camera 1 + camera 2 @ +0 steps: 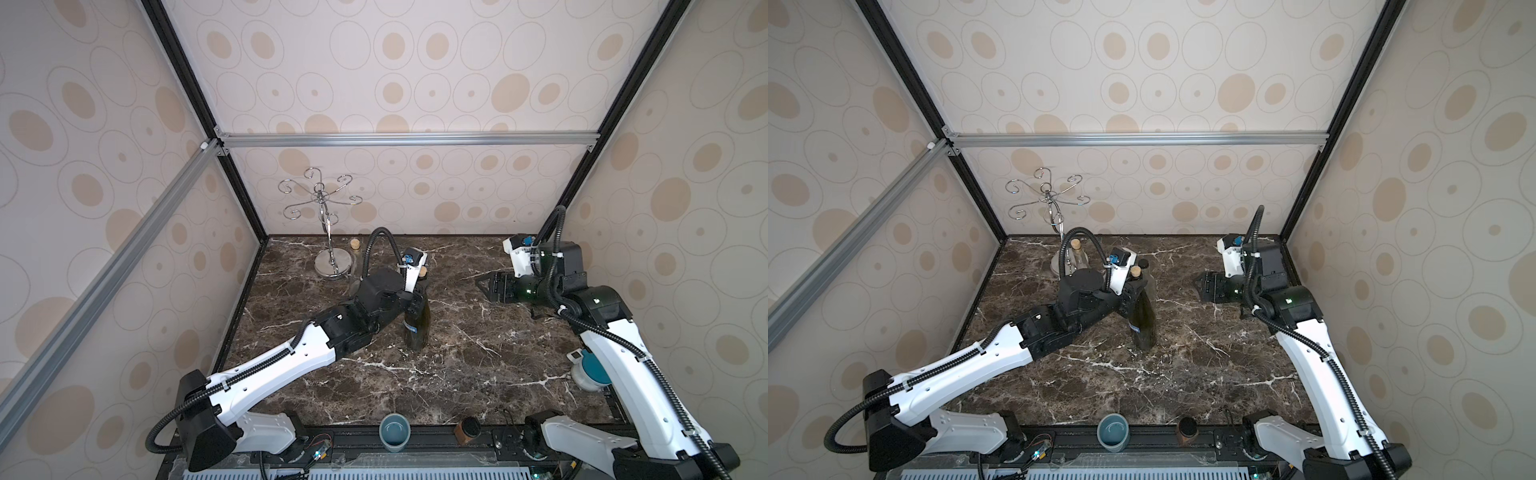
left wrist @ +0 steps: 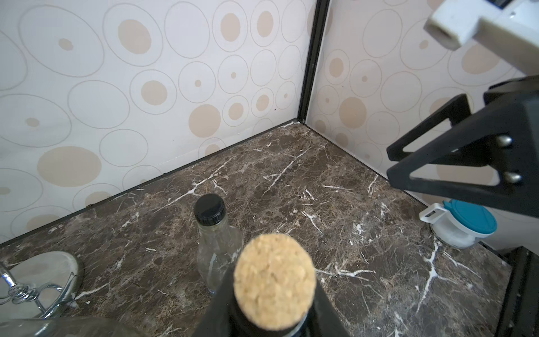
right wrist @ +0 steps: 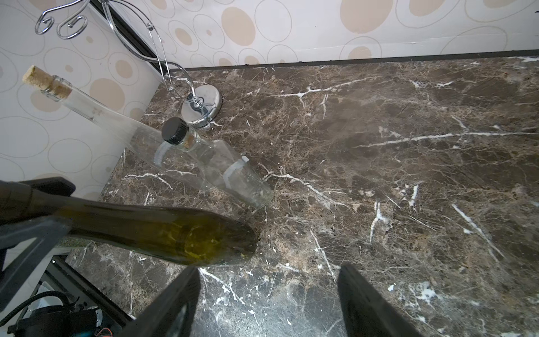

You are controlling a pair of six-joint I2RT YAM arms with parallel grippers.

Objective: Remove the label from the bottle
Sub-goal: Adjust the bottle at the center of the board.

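Note:
A dark green bottle (image 1: pixel 417 328) with a cork (image 2: pixel 274 280) stands upright near the middle of the marble table. A small pale, blue-edged label (image 1: pixel 410 328) shows on its side toward the left arm. My left gripper (image 1: pixel 415 302) is shut on the bottle's neck just below the cork; in the left wrist view its dark fingers (image 2: pixel 217 316) flank the cork. My right gripper (image 1: pixel 484 284) hangs open to the right of the bottle, apart from it. In the right wrist view the bottle (image 3: pixel 163 230) lies beyond the open right gripper (image 3: pixel 268 291), and the label is hidden there.
A clear bottle with a black cap (image 2: pixel 218 242) and a tall clear corked bottle (image 3: pixel 87 108) stand just behind the green one. A chrome glass rack (image 1: pixel 328 232) is at the back left. A blue cup (image 1: pixel 394 432) and a teal-lidded white container (image 1: pixel 590 370) sit near the front and right edges.

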